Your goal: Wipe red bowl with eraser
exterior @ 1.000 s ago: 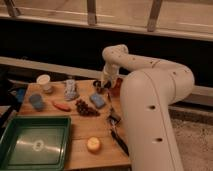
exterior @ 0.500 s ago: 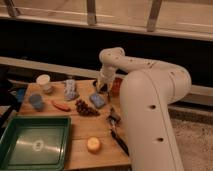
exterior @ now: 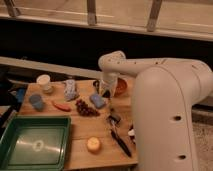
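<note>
Red bowl (exterior: 121, 86) sits at the table's (exterior: 100, 131) far right edge, partly hidden behind the arm. Gripper (exterior: 104, 90) hangs just left of it, above the blue eraser (exterior: 97, 100), presumably positioned to grasp it; finger state cannot be determined.

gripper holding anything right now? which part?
Cannot tell. The gripper hangs low at the table's far edge, between the blue eraser and the red bowl; its finger state cannot be determined.
</note>
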